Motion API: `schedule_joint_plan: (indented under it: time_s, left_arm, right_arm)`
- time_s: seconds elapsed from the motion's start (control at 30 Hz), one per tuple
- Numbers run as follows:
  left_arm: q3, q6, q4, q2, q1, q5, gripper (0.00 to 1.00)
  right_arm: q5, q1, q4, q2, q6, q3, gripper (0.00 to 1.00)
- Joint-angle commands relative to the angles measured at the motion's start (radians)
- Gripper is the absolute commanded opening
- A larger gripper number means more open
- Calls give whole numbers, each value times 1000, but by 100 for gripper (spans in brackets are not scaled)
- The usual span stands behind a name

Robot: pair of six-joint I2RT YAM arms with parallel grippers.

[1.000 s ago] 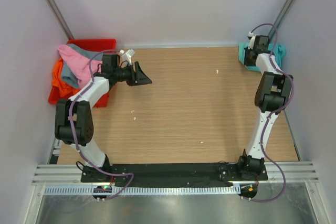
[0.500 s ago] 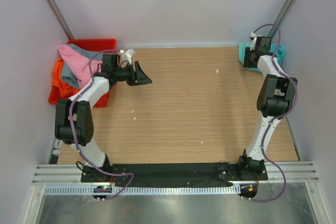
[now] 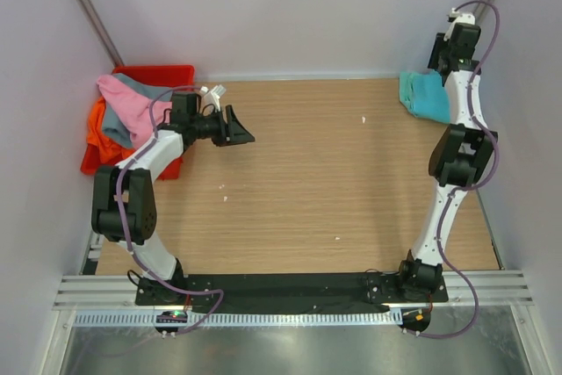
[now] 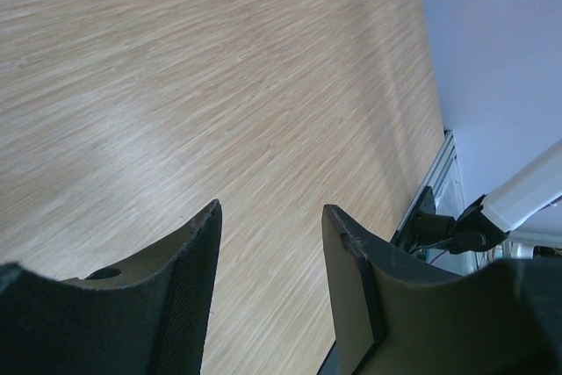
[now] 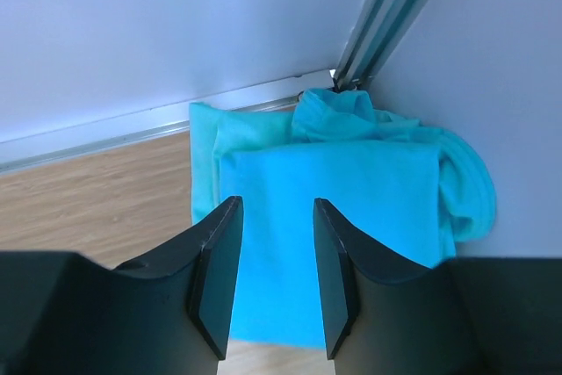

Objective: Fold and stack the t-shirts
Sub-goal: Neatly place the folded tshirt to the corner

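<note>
T-shirts [image 3: 123,107] in pink, grey and orange lie heaped in the red crate [image 3: 158,70]. The folded turquoise shirt [image 5: 351,217] lies well right of the crate, atop the mint shirt [image 5: 461,186]. The cloth is soft, light and limp, likely best pinched at hem or shoulders. Left tool [image 4: 272,217] and right tool [image 5: 277,208]: jaws apart, empty.

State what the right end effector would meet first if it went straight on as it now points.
Likely the blue shirt, folded atop the paler shirt in the corner; depth is unclear.

table [image 3: 307,182] middle: free | far-left: red crate [image 3: 158,71] | far-right corner: folded t-shirts [image 3: 423,97]
</note>
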Motion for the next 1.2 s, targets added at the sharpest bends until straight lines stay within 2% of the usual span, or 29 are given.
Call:
schedule_joint_plan:
  time_s: [0.0,0.07,0.53,1.17]
  left_arm:
    - [-13,19,45,-51,-1,4,51]
    - [-16,19,46,-53,-1,2,51]
    - [-36,27,55,-68,-3,-12,52]
    - [-43,36,55,-54,0,-24,53]
  right_arm:
    - [-3,5,-87,99,20,145,43]
    - [-5,8,-79,128,18,185,44]
    - [13,55,-47,214,-22,184,44]
    - [136,106,2,297,-92,213,43]
